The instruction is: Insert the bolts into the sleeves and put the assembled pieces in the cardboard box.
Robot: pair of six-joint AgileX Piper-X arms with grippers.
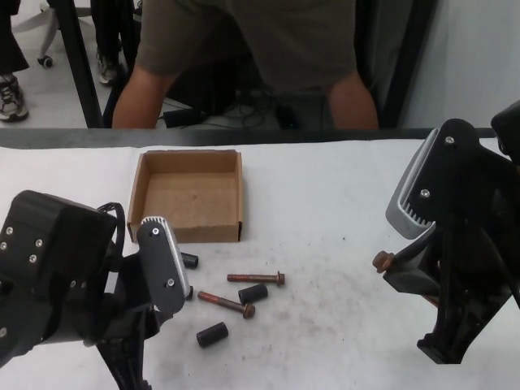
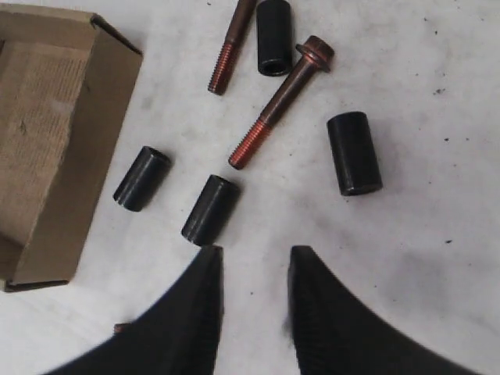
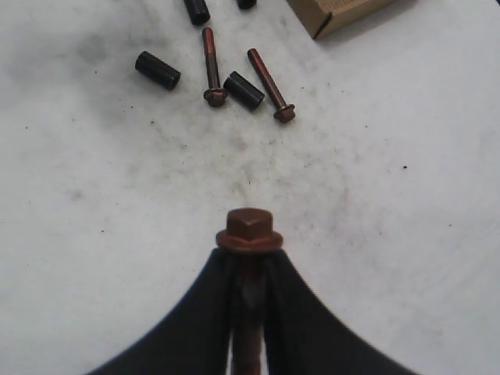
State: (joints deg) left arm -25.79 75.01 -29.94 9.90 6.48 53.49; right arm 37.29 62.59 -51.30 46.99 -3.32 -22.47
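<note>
Cardboard box on bench, L of centre. Bolts & sleeves lie just in front of it; third bolt in right gripper, well apart to R.

Dirt-speckled white bench

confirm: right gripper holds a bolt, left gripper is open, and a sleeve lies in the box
Not in the box: the high view shows the sleeves on the table. The right gripper does hold a bolt; the left gripper is open.
</note>
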